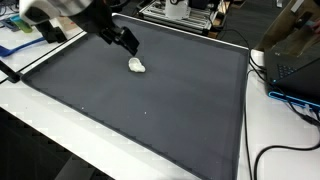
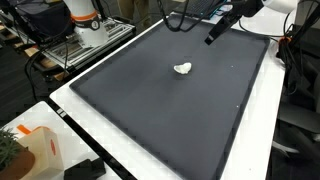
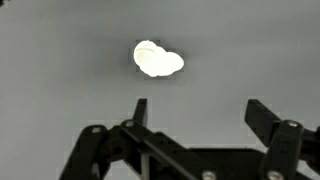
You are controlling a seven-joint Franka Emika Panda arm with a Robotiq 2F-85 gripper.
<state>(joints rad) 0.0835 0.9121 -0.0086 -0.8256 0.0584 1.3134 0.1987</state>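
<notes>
A small white crumpled lump (image 1: 136, 66) lies on the dark grey mat (image 1: 150, 110), seen in both exterior views (image 2: 182, 69). My gripper (image 1: 127, 40) hangs above the mat, a little behind and to the side of the lump, not touching it. In the wrist view the lump (image 3: 158, 60) glows bright ahead of my gripper (image 3: 198, 110), whose two black fingers (image 3: 262, 118) stand wide apart with only bare mat between them. The gripper is open and holds nothing.
The mat covers a white table (image 1: 60, 140). A black laptop with cables (image 1: 288, 60) sits beside the mat. An orange-and-white item (image 2: 30, 150) stands at a table corner. Shelving and a robot base (image 2: 85, 25) stand behind.
</notes>
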